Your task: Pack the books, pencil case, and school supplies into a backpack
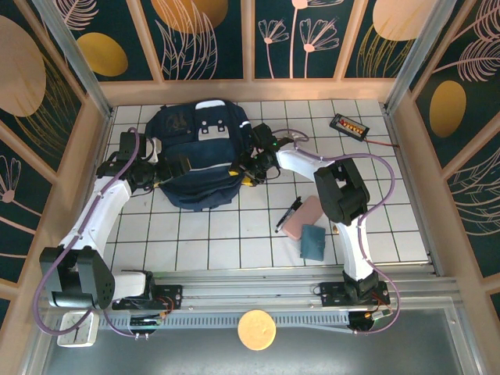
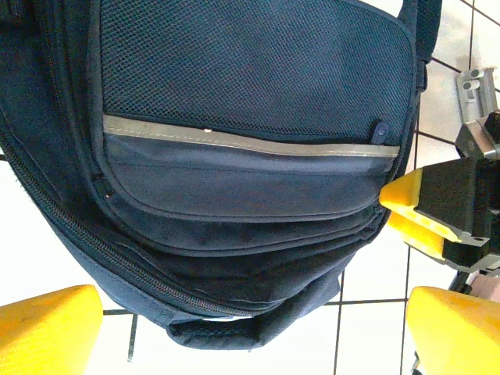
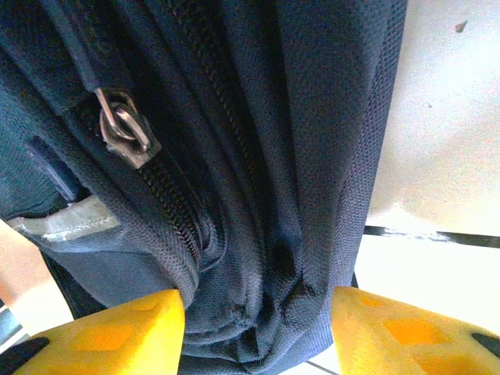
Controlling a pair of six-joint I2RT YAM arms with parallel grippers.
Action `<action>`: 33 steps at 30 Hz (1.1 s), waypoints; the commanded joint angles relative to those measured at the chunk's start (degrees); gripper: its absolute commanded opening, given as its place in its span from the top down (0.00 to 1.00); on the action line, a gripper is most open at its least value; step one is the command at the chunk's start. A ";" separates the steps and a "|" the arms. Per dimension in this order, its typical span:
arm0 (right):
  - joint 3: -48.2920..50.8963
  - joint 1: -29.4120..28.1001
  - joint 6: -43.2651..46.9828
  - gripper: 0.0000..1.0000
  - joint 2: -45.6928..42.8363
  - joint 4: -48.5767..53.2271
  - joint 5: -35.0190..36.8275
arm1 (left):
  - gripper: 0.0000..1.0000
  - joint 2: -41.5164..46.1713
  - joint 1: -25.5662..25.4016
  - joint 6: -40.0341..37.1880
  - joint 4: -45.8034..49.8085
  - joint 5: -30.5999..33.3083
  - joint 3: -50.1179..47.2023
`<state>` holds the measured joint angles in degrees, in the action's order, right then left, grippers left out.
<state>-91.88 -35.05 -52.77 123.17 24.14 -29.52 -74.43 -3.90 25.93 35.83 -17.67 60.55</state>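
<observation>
Two states are seen: the left gripper (image 2: 254,312) is spread wide at the backpack (image 2: 250,117) (nothing clamped); the right gripper (image 3: 258,301) is closed on its bunched fabric.

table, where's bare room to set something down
Free: near tiles between the backpack and the front rail, left of the pen; also the tiles along the right wall, nearer than the tray. Crowded: pen, pencil case and teal item beside the right arm.
</observation>
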 commanded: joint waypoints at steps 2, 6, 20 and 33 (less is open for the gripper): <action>0.93 -0.72 -3.39 0.61 -0.04 -4.45 0.44 | 0.01 0.13 0.12 -0.60 -0.88 -0.81 -0.34; -1.20 -0.84 -4.22 1.00 -0.53 -5.75 1.24 | 0.01 0.17 0.02 -2.45 -1.40 -1.58 -0.61; -1.78 6.00 -5.32 1.00 -13.16 -3.25 -5.92 | 0.01 7.16 -7.96 -32.67 -8.90 3.86 -3.63; -9.20 6.92 -5.32 1.00 -13.74 0.70 -8.49 | 0.05 6.18 -16.07 -41.75 -18.83 -3.02 -11.25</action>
<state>-95.96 -27.94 -57.58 112.20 25.28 -34.94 -67.55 -18.65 -12.10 21.69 -18.15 50.87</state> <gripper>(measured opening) 0.052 0.948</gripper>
